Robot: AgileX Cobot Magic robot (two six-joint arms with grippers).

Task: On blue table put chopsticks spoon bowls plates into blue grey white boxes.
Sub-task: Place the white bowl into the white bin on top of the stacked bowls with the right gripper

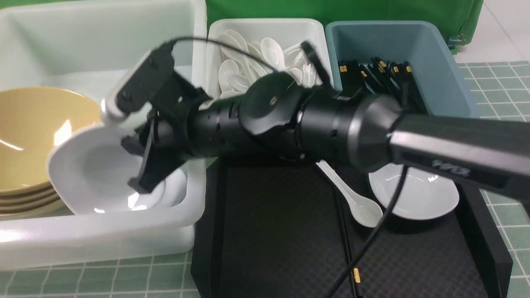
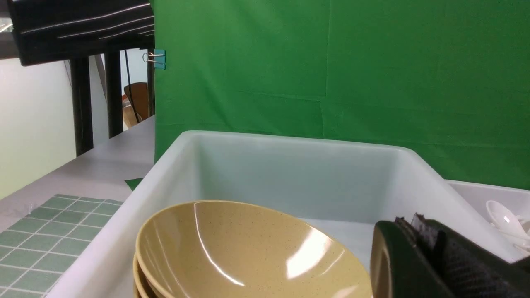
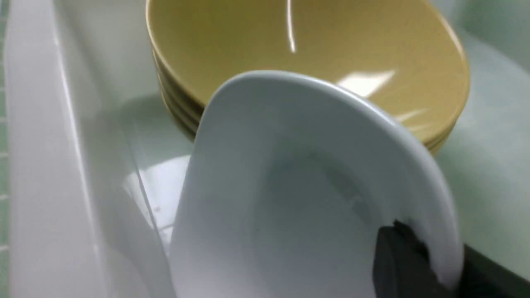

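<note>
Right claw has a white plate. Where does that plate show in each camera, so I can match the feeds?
Front view: the white plate sits at lower left, gripped by the right claw over the large white tub.
Left wrist view: not in it.
Right wrist view: the plate fills the foreground, tilted.
Shared landmark: the stacked yellow bowls, seen in all three.
</note>
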